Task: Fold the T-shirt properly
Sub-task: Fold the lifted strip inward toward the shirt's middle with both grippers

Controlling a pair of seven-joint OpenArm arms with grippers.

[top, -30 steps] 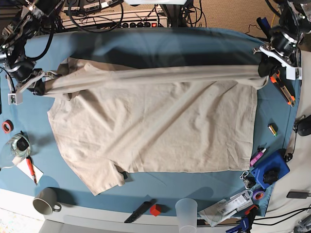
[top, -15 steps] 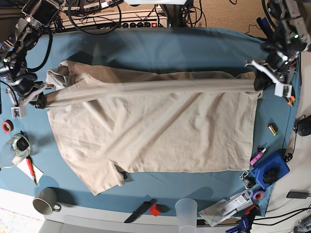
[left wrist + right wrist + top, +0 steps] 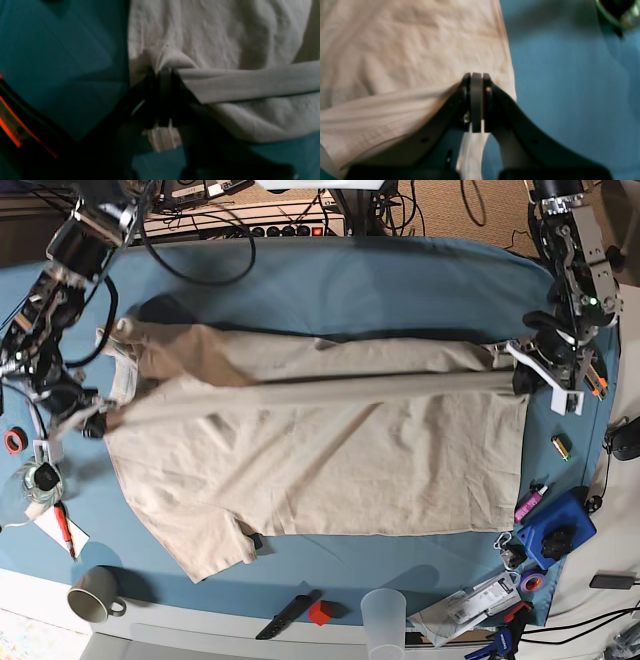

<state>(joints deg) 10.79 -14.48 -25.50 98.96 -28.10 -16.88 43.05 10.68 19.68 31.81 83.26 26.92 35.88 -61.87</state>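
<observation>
Both grippers, the left gripper (image 3: 527, 376) and the right gripper (image 3: 97, 424), are carrying the T-shirt's (image 3: 330, 455) lifted edge down across the shirt, toward the near edge.

Base view bright and sharp; both wrist views dim, blurred

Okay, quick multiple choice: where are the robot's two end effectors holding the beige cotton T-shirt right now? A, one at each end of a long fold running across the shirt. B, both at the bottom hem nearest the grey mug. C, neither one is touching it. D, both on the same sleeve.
A: the left end effector and the right end effector are each shut on opposite ends of the fold stretched across the beige cotton T-shirt.
</observation>
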